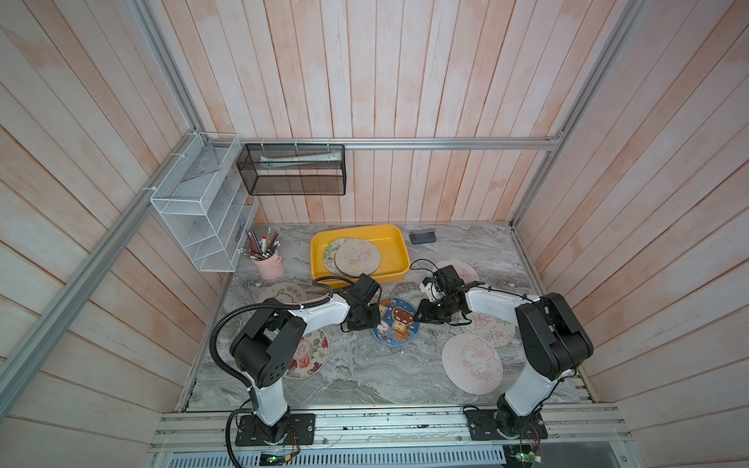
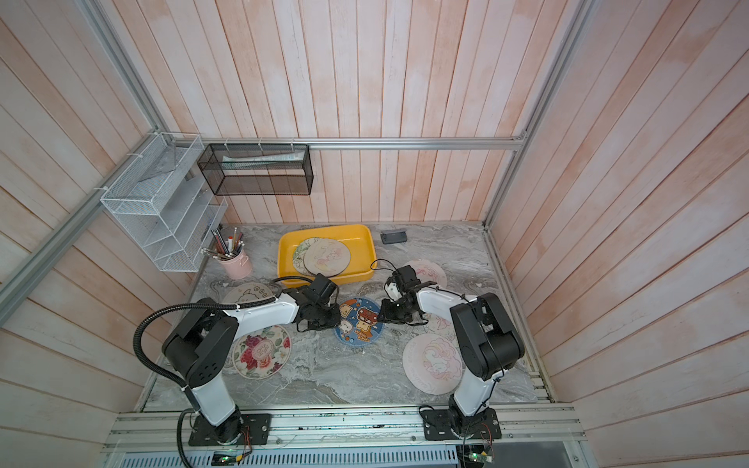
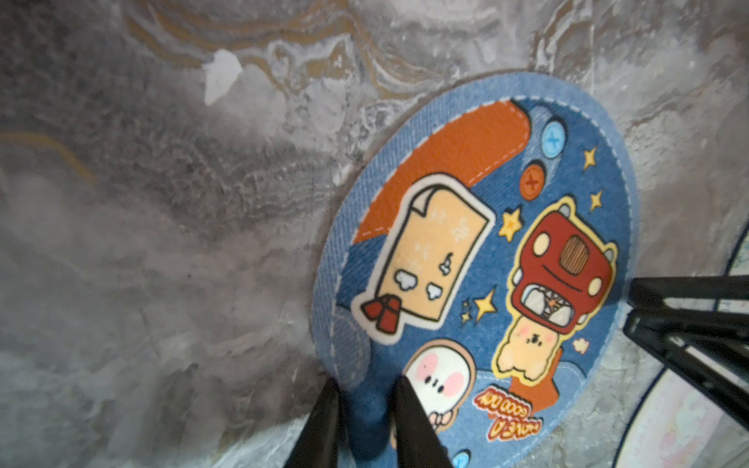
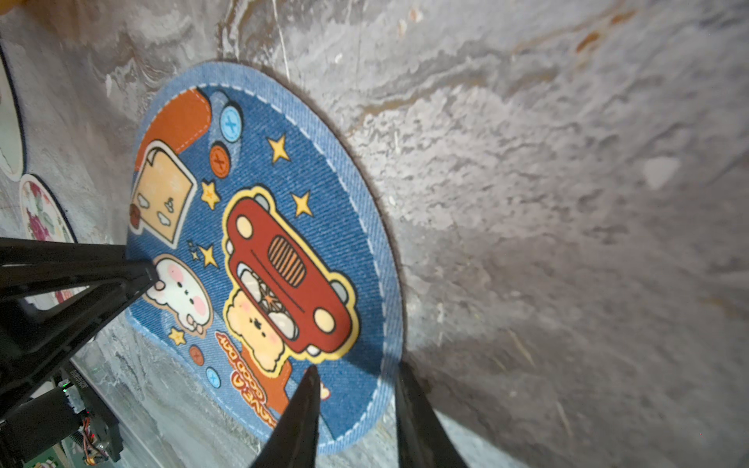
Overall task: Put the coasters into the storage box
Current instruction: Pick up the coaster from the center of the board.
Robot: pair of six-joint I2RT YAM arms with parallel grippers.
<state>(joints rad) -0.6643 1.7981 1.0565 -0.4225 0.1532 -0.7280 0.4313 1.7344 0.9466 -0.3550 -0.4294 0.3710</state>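
The blue coaster (image 1: 396,321) is lying flat on the bench (image 1: 364,377) near the storage box (image 1: 391,243). The left gripper (image 3: 367,383) and right gripper (image 4: 354,366) are straddling opposite rims, probably to peel it up; whether the jaws are gripping, I cannot tell.

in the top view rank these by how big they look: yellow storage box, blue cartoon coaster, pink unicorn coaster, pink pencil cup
1. yellow storage box
2. pink unicorn coaster
3. blue cartoon coaster, edges partly hidden, so its place under the unicorn one is unsure
4. pink pencil cup
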